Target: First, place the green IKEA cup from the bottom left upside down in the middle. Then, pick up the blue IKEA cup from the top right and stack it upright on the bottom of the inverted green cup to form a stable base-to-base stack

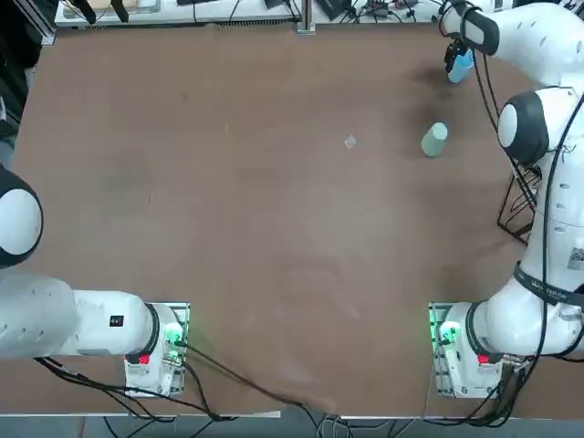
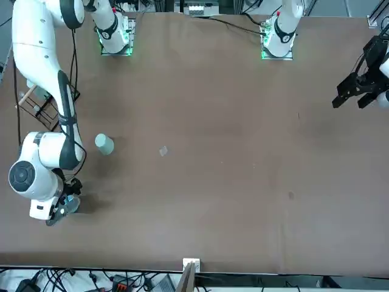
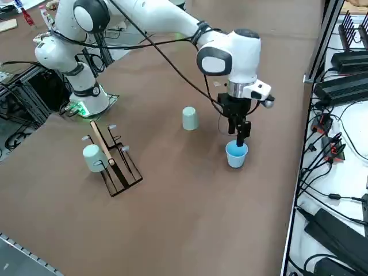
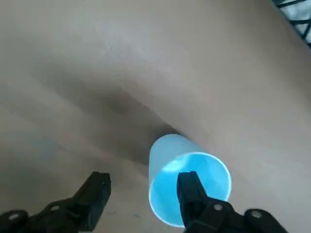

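Counter (image 1: 274,228): brown
Blue cup (image 3: 236,156): upright, near far right corner
Green cup (image 3: 190,119): inverted, nearby
Right claw (image 4: 145,178): spread, at blue cup

Brown table (image 1: 274,228) with cups (image 3: 190,118), seemingly a rack (image 3: 127,187)

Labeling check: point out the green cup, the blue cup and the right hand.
Green cup (image 3: 190,119): right side view, side wall.
Blue cup (image 4: 162,158): right wrist view, outer wall.
Right hand (image 4: 144,187): right wrist view, between fingertips.
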